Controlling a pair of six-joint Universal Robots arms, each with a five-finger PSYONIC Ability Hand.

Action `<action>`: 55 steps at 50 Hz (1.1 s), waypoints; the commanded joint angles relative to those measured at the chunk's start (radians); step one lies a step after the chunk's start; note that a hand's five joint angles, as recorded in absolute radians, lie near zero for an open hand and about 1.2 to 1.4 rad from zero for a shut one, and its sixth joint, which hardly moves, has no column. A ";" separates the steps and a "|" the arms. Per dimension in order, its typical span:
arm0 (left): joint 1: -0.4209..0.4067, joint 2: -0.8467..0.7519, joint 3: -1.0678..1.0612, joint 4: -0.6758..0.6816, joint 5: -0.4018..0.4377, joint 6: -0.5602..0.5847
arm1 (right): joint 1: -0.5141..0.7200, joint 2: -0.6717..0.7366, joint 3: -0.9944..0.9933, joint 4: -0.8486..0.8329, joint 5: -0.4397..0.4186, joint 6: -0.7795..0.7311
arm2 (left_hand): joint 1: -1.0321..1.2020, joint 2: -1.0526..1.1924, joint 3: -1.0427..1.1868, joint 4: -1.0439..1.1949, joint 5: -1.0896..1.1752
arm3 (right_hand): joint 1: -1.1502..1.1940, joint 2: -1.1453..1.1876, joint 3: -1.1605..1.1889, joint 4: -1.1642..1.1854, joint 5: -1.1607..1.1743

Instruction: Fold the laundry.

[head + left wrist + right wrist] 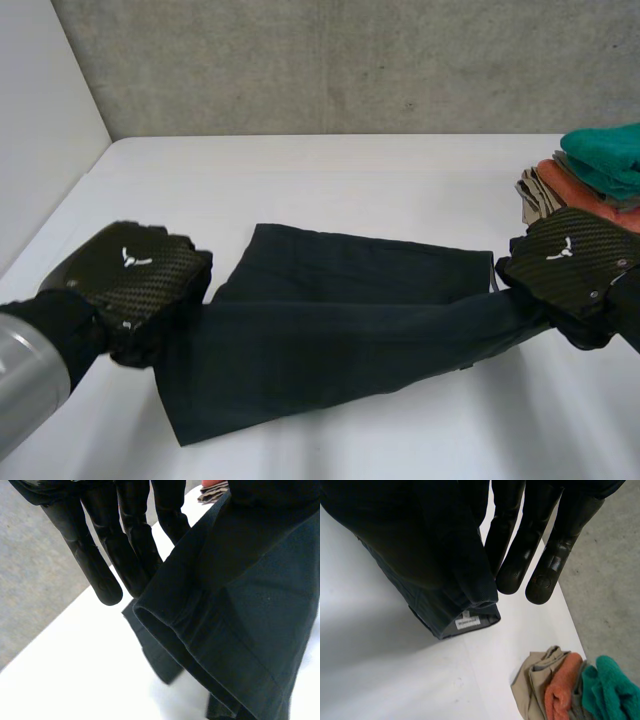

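Observation:
A dark pair of trousers (340, 320) lies stretched across the white table (350, 180) between my two hands. My left hand (130, 270) grips the leg end at the left. In the left wrist view its straight fingers (107, 555) pinch the cloth (240, 605), and the hem hangs in folds beside them, lifted off the table. My right hand (575, 260) holds the waist end at the right. Beside its straight fingers (520, 555) the cloth (420, 545) drapes down, with a white label (468, 622) showing at the waistband.
A pile of folded laundry (600, 165) in teal, orange and beige sits at the table's far right, just behind my right hand; the pile (570, 690) lies past that hand's fingertips. A concrete wall stands behind the table, and a white wall along the left side.

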 commanded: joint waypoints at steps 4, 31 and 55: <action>0.006 -0.273 0.055 0.304 -0.004 0.079 | 0.008 0.242 -0.020 -0.114 -0.029 0.051 | 0.246 0.201 0.211 0.197 0.245 | 0.417 0.220 0.213 0.207 0.213; 0.009 -1.023 0.641 0.874 -0.004 0.217 | 0.050 0.791 -0.395 -0.667 0.221 0.149 | -0.975 -1.021 -1.011 -1.025 -0.977 | -0.805 -1.001 -1.009 -1.015 -1.009; -0.014 -0.512 0.002 0.923 -0.005 0.030 | -0.143 0.360 0.186 -0.542 -0.089 0.422 | -0.975 -1.021 -1.011 -1.025 -0.977 | -0.472 -0.668 -0.676 -0.682 -0.676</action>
